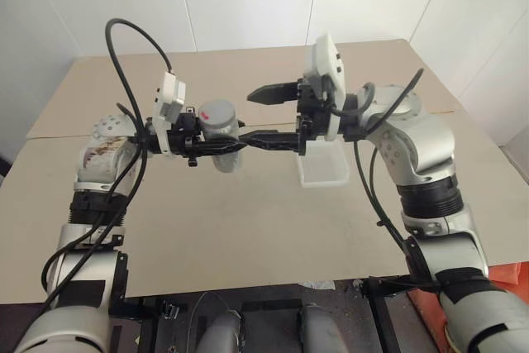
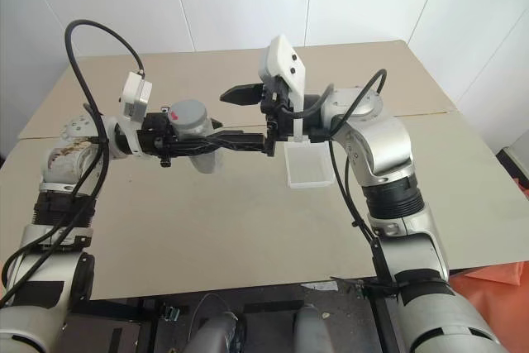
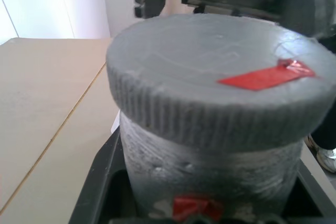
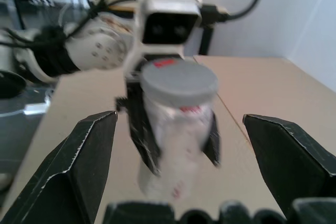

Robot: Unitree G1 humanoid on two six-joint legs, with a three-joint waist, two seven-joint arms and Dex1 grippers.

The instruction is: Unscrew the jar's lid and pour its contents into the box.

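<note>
Over your beige worktop [image 1: 248, 229], the box [image 1: 324, 173] sat under the right arm. Your left tool [image 1: 216, 143] was clamped on the jar [image 4: 176, 129], grey lid [image 3: 220, 77] on, while the right tool [image 4: 181, 145] gaped wide, empty, facing it.

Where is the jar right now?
The jar is up above the table, left of centre in the head views, gripped by the left gripper. Its lid is on, and the open right gripper faces it.
</note>
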